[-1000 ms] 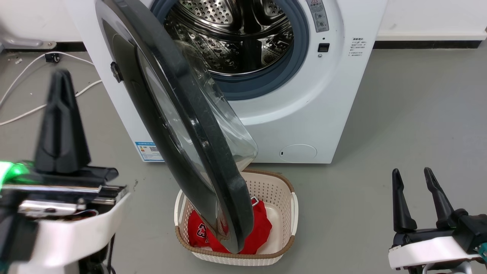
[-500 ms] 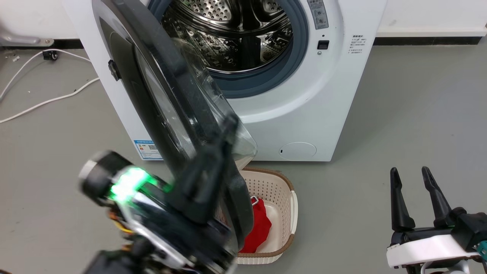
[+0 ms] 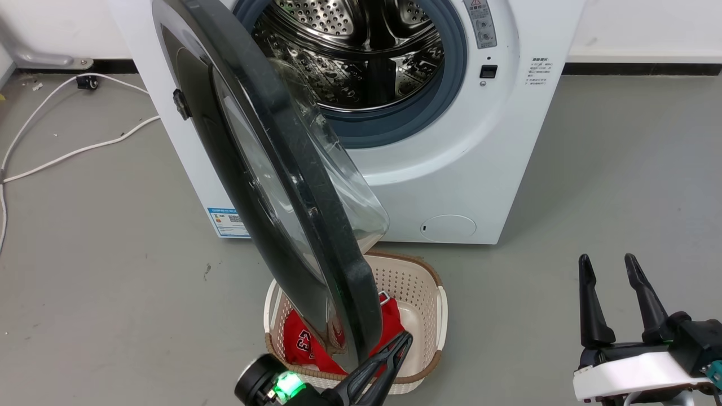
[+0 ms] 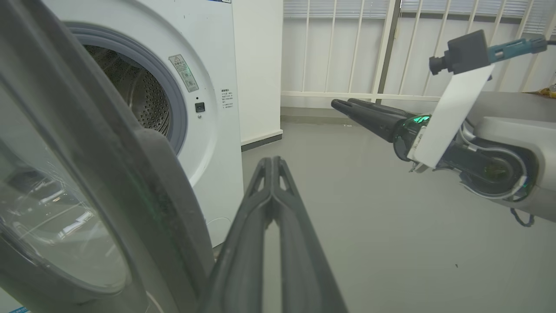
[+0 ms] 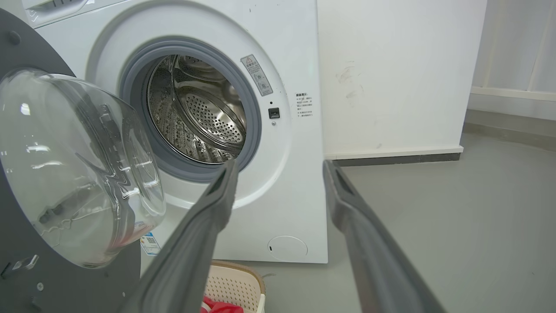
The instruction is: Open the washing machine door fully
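The washing machine door [image 3: 293, 169] stands half open, its lower edge just left of my left gripper [image 3: 403, 341]. That gripper has swung across from the door's outer side, fingers pressed together and empty, so I judge it is placed to push the door wider. My right gripper [image 3: 606, 260] waits spread and empty.

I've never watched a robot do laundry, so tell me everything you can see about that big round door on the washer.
The door is a big round glossy black disc with a thick rim and a clear domed glass bowl bulging from its inner side. Hinged at the washer's left, it stands swung out, part open, its lower edge above a basket. The shut left gripper sits beside that edge; contact unclear.
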